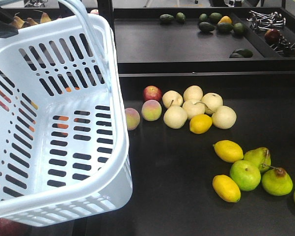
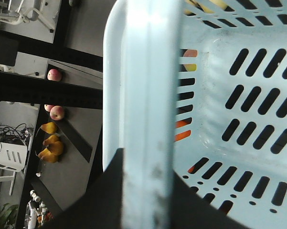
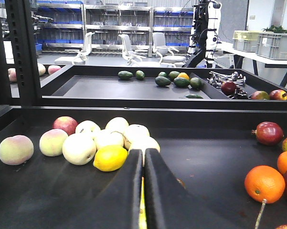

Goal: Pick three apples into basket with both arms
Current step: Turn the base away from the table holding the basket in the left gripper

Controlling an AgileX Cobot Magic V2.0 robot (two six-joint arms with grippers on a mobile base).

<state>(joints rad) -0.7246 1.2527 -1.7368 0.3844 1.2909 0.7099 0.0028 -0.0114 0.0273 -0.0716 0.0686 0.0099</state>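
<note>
1. Front: basket (image 1: 122,147) hangs tilted at left above counter (image 1: 176,196), empty, mouth turned toward the camera, likely for loading.
2. Left wrist: left fingers (image 2: 112,191) clenched on hoop handle (image 2: 148,119), carrying it.
3. Right wrist: right fingers (image 3: 131,191) pressed together, empty; maroon apple (image 3: 269,132) lies well right.

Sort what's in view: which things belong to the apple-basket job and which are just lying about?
Job: basket, empty, handle in the left gripper; dark red apple, seen by the right wrist camera; right gripper, shut on nothing.
Lying about: lemons, pale pears, green pears, peaches, oranges, avocados.
</note>
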